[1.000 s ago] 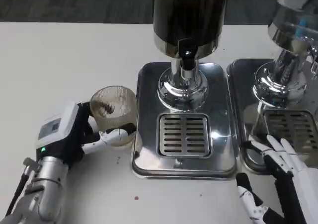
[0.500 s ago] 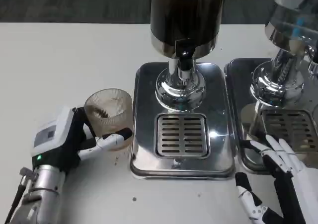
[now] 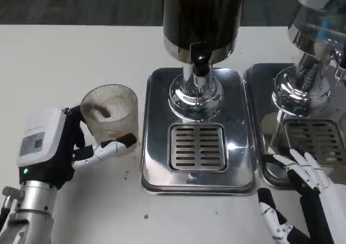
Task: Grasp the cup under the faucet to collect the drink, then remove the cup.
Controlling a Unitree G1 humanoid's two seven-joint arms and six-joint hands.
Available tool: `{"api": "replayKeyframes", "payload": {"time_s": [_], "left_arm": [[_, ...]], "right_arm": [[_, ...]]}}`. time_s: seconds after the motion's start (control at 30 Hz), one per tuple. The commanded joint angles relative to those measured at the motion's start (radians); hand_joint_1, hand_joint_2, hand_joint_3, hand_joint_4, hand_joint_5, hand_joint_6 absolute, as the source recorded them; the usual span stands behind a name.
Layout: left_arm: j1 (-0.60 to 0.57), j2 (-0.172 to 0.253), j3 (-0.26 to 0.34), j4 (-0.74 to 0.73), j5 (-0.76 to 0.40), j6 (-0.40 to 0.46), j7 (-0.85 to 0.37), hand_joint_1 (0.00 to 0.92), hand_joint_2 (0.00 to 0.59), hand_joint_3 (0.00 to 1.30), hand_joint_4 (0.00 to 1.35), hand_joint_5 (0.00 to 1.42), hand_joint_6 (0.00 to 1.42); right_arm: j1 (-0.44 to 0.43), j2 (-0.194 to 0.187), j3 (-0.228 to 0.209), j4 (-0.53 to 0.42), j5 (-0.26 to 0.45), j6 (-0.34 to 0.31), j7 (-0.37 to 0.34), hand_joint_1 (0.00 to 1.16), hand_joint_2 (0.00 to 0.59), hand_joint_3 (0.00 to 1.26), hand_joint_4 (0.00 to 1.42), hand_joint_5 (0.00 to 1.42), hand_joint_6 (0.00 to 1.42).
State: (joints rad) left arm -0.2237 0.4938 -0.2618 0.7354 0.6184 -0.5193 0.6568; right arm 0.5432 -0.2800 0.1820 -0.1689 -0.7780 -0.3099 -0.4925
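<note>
Your left hand (image 3: 59,146) grips the cup (image 3: 108,116), fingers wrapped round its lower wall, one white finger (image 3: 111,147) across the front. The cup is held a little above the white table (image 3: 65,60), just left of the steel drip tray (image 3: 197,130) and well off from under the faucet (image 3: 200,60). It looks about upright, tipped a touch at most.

Risks, as I judge them:
- Grip is low on a ribbed clear wall; a fast swing could make the cup slip or rock in your fingers.
- The tray's raised rim stands between cup and grille (image 3: 198,146). Carry it too low and the base catches the rim and tips.
- Stop short of the spout and the drink lands on the grille or your fingers.
- The dispenser base (image 3: 195,95) is close behind the grille; overshoot and the cup knocks it.

Your right hand (image 3: 303,195) holds nothing, fingers spread, hovering above the front edge of the second tray (image 3: 259,92) on the right.

Contents: the cup holds no real fill, just a brownish smear or dregs near the bottom; can't tell which. The dark tank (image 3: 203,11) above the faucet reads as full of dark drink. The second dispenser (image 3: 319,22) looks clear; contents not readable.
</note>
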Motion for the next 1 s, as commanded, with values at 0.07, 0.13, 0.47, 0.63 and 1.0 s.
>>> {"api": "replayKeyframes", "payload": {"time_s": [0.07,0.13,0.47,0.63,1.0], "left_arm": [[0.029,-0.003,0.003,-0.094,0.015,-0.037,-0.002,0.216,0.145,0.67,0.8,1.06,1.28],[0.022,-0.018,-0.009,-0.099,0.02,-0.041,-0.026,0.215,0.145,0.67,0.8,1.06,1.28],[-0.032,-0.089,-0.076,-0.049,0.049,-0.036,-0.096,0.213,0.145,0.67,0.8,1.06,1.28],[-0.071,-0.12,-0.095,-0.003,0.065,-0.033,-0.108,0.213,0.145,0.66,0.8,1.06,1.28],[-0.163,-0.174,-0.125,0.117,0.06,-0.017,-0.135,0.193,0.138,0.64,0.77,1.03,1.23]], "right_arm": [[0.005,0.001,-0.011,-0.007,0.011,-0.016,-0.007,0.35,0.462,0.3,0.14,0.1,0.22],[0.008,0.002,-0.012,-0.009,0.012,-0.017,-0.006,0.35,0.464,0.3,0.14,0.1,0.22],[0.039,0.017,-0.012,-0.034,0.009,-0.022,-0.017,0.35,0.469,0.3,0.14,0.1,0.22],[0.058,0.027,-0.014,-0.052,0.006,-0.022,-0.016,0.35,0.47,0.32,0.15,0.11,0.22],[0.109,0.051,-0.014,-0.097,0.0,-0.017,-0.012,0.35,0.47,0.32,0.15,0.11,0.22]]}}
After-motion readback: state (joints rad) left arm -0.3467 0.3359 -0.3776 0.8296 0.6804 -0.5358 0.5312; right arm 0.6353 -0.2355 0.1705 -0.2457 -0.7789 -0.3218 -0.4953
